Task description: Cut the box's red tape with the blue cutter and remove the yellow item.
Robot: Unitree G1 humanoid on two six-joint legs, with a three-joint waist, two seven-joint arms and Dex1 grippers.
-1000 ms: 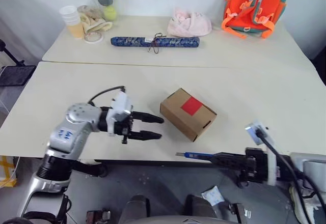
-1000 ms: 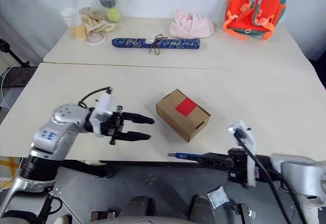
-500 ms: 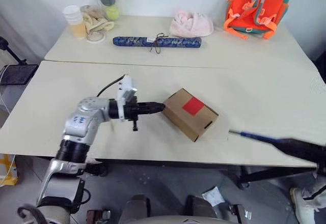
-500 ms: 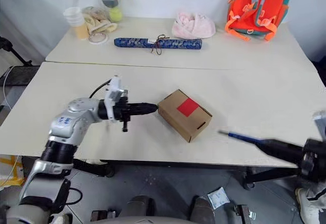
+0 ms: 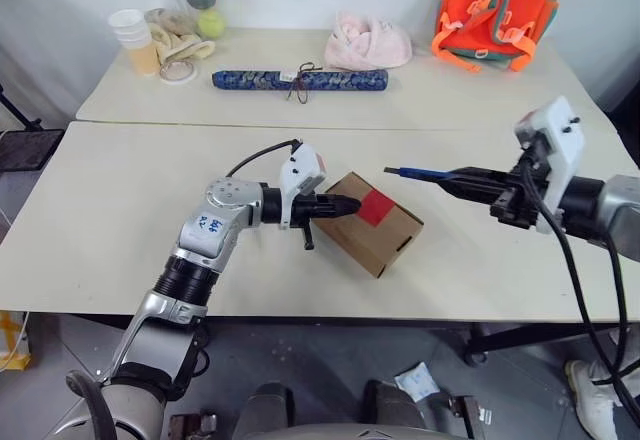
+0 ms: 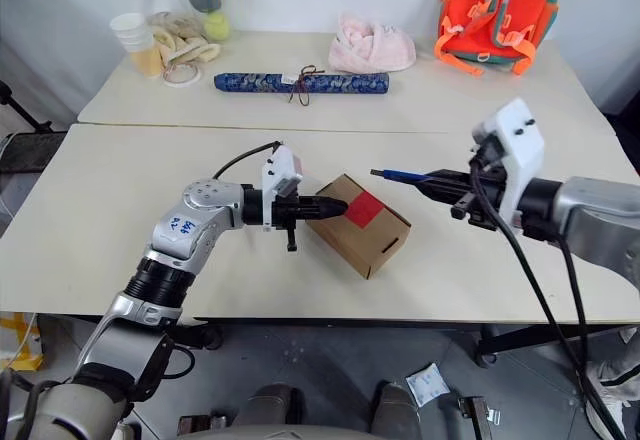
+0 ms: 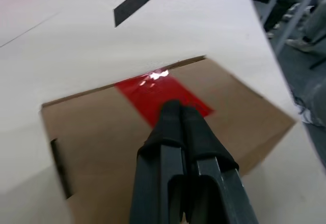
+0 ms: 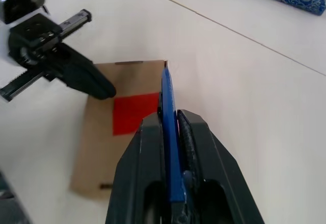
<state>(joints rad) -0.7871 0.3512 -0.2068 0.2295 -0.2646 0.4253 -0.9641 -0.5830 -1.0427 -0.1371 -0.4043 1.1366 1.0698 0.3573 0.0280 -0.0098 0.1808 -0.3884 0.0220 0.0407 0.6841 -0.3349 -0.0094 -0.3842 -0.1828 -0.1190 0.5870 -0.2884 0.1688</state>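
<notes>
The box (image 5: 385,235), a small brown carton, lies near the table's front edge with the red tape (image 5: 375,206) on its top. My left gripper (image 5: 345,203) is shut and empty. It points right, with its fingertips (image 7: 175,109) over the box top at the edge of the red tape (image 7: 163,96); I cannot tell if they touch. My right gripper (image 5: 455,176) is shut on the blue cutter (image 5: 420,172) and holds it level above the table. The cutter's blade (image 7: 133,4) points left, just right of the box. The yellow item is on top of the stacked balls at the back.
At the back of the table lie a dark-blue patterned roll (image 5: 300,80), a pink cloth (image 5: 368,45), an orange backpack (image 5: 498,10), paper cups (image 5: 133,40) and stacked balls (image 5: 206,0). The box sits close to the table's front edge (image 5: 400,315).
My left gripper has shut and moved right onto the box top. My right arm has risen a little and moved inward, bringing the cutter up over the table beside the box.
</notes>
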